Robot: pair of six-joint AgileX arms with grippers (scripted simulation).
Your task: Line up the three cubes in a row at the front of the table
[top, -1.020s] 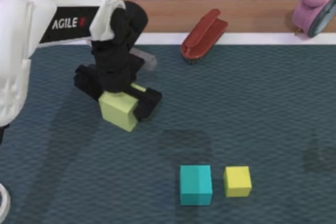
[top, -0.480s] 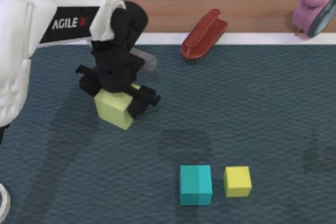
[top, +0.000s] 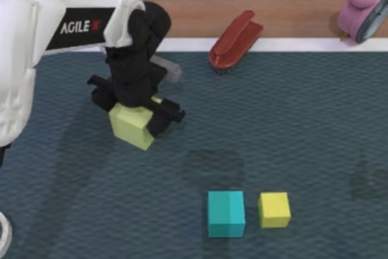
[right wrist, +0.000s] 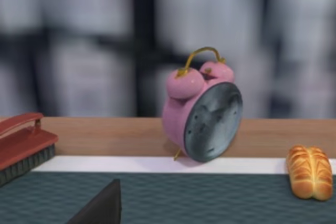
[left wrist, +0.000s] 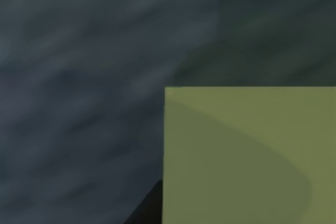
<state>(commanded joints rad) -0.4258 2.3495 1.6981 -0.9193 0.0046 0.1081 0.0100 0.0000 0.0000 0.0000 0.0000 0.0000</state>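
The large pale yellow-green cube point(top: 130, 127) sits at the left of the table point(top: 291, 119), toward the back. My left gripper point(top: 134, 113) comes down over it and is shut on its sides. In the left wrist view this cube point(left wrist: 247, 156) fills the lower corner, close up. The teal cube point(top: 226, 213) and the small bright yellow cube point(top: 274, 209) stand side by side near the front, a small gap between them. My right arm is outside the top view. Only a dark edge of my right gripper point(right wrist: 103, 208) shows over the mat.
A red brush point(top: 235, 39) lies across the white strip at the back. A pink alarm clock point(top: 362, 4) stands at the back right, with a bread roll point(right wrist: 310, 171) beside it. A grey part of the left arm peeks out behind its gripper.
The left gripper's fingers closed in on the pale yellow-green cube, which shifted slightly to the left. Since half a second ago nothing has visibly moved.
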